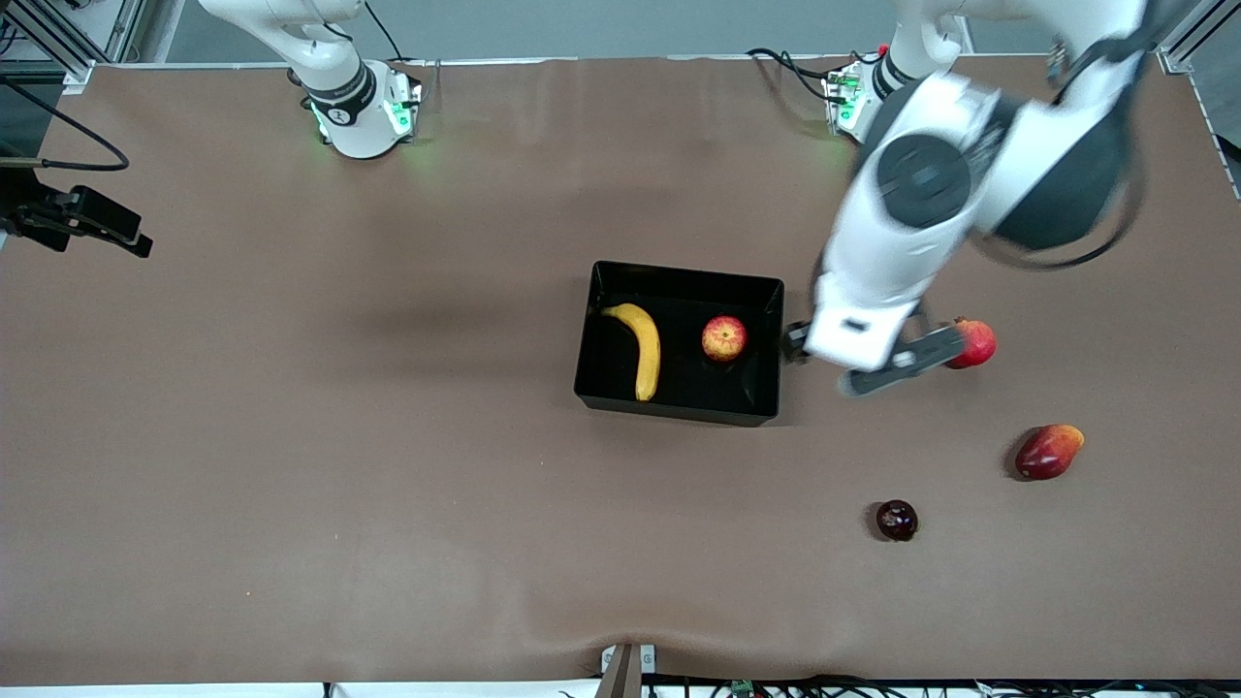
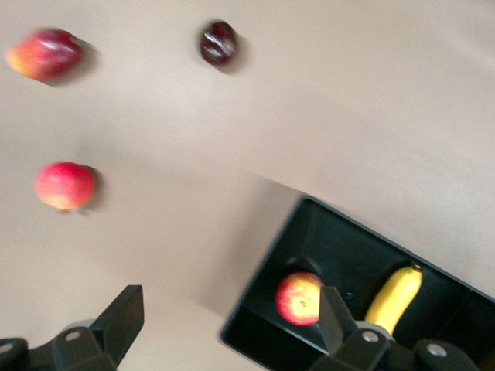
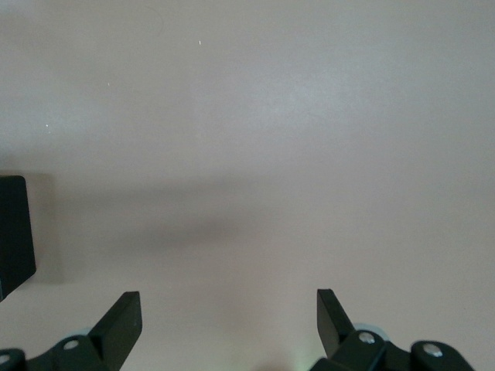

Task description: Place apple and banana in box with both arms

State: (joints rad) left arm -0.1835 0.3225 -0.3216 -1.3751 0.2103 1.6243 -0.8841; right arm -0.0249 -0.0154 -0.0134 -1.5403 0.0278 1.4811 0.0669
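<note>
The streaked red apple [image 1: 724, 338] and curved yellow banana [image 1: 639, 348] lie in the glossy black box [image 1: 679, 416]; the left gripper [image 2: 224, 325], over the table at the box's 3 o'clock, and the right gripper [image 3: 228, 328], over bare table, are both spread empty, so only retreat seems left.

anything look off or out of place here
Nothing stands out. The banana and apple lie apart inside the box, which sits flat. Both grippers are open and empty: left gripper beside the box, right gripper over bare table.
</note>
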